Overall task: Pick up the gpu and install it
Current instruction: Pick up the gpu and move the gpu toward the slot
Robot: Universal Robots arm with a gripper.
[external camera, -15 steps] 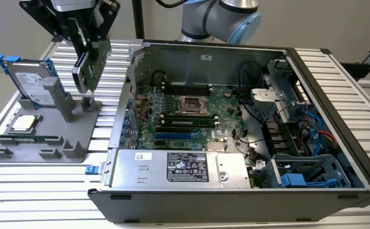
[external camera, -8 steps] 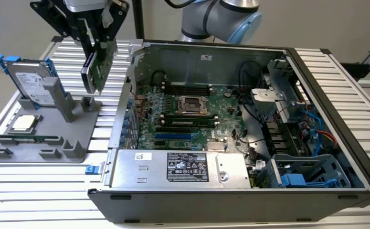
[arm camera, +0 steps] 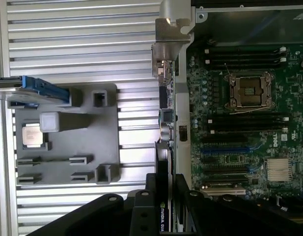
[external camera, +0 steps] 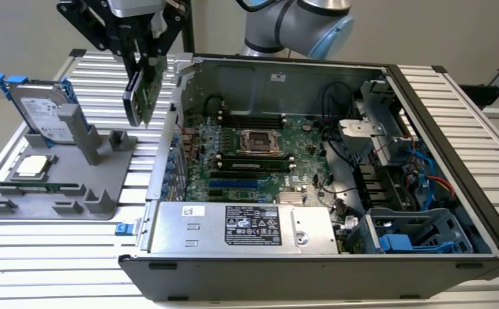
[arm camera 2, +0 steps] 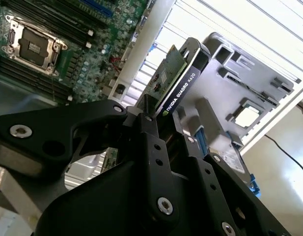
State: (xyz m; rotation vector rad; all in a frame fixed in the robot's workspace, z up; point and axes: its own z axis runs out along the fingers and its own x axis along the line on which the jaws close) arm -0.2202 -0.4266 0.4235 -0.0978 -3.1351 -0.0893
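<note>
Aloft, thin green-and-black gpu (external camera: 139, 98), clamped in tool (external camera: 146, 63)

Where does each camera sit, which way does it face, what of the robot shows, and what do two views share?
Exterior view: off the arm, high, looking down on the computer case and grey holder; arm and gripper show.
First wrist view: at the wrist, facing straight down on holder and motherboard; gripper shows.
Second wrist view: at the wrist, looking slantwise along the gripper to the gpu.
Shared: both wrist views show the gripper shut on the gpu, holder and motherboard beyond.
</note>
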